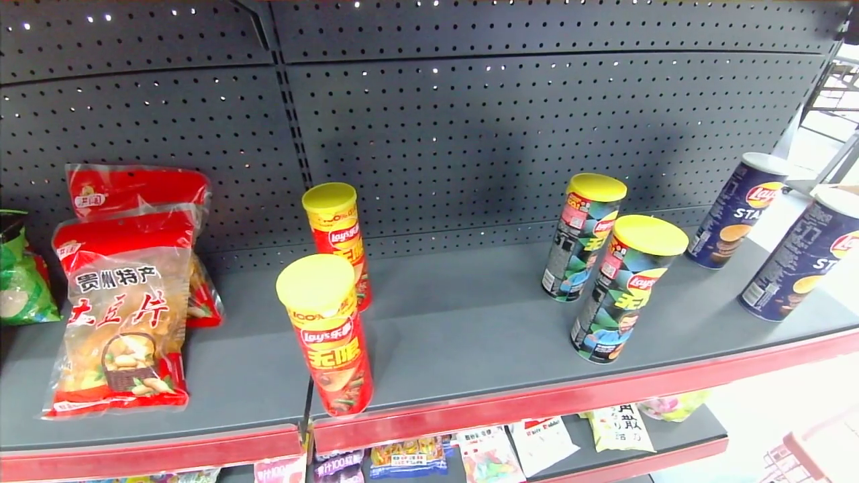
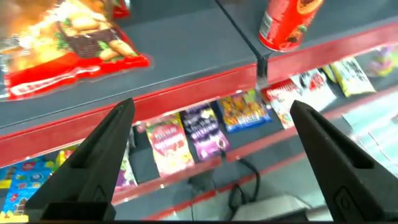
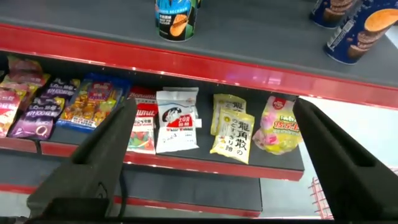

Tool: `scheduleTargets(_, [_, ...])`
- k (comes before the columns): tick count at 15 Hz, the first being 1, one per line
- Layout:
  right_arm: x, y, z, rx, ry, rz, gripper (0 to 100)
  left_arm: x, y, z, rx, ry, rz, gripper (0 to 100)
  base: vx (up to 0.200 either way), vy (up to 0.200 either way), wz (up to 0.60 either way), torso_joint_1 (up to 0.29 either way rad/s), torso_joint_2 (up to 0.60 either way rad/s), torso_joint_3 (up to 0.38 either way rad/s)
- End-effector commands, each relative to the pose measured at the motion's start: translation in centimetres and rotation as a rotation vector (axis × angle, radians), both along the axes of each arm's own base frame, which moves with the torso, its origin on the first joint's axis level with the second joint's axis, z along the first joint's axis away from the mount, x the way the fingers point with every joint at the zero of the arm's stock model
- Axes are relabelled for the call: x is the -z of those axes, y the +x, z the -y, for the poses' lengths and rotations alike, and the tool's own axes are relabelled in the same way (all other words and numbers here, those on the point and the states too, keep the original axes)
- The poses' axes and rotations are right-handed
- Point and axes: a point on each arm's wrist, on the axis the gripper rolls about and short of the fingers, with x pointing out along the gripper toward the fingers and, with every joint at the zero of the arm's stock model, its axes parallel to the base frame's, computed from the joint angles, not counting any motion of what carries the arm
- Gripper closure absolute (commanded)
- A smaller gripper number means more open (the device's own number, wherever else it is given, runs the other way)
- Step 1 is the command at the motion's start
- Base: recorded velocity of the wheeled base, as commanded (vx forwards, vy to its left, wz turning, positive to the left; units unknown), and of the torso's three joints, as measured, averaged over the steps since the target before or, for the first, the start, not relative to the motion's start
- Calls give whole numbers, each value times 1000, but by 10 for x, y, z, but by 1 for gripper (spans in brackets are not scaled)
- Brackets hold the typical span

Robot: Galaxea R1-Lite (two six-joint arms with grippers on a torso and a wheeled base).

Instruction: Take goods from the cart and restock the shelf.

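Head view, shelf: a grey shelf (image 1: pixel 470 322) with a red front edge runs right across in front of me.
Head view, red cans: two red cans (image 1: pixel 329 335) with yellow lids stand upright, one at the front edge and one behind it near the pegboard back.
Head view, dark cans: two dark patterned cans (image 1: pixel 621 288) with yellow lids stand upright and close together, right of the red pair.
Head view, blue cans: two blue cans (image 1: pixel 735 211) stand upright at the far right.
Head view, bags: red snack bags (image 1: pixel 121 315) sit on the left, one in front of the other, with a green bag (image 1: pixel 20 282) at the far edge.
Head view, lower shelf: the lower shelf (image 1: pixel 691 429) carries a row of packets (image 1: pixel 542 443).
Left wrist view, left claw: my left claw (image 2: pixel 208 155) is spread wide and carries nothing. It hangs out in front of the shelf's red edge, with the packets visible between its fingers.
Right wrist view, right claw: my right claw (image 3: pixel 211 162) is also wide apart and empty, facing the lower shelf.
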Motion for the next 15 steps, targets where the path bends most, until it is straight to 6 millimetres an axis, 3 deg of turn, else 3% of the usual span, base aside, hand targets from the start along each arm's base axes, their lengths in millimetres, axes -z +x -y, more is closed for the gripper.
scheduleTargets(1, [1, -2, 0, 1, 2, 23, 0, 11, -6, -2, -58, 6, 50, 0, 0, 0, 0, 0, 0, 0])
scheduleTargets(15, [3, -7, -1, 37, 66, 70, 0, 15, -5, -4, -118, 31, 139, 0, 0, 0, 0, 0, 0, 0])
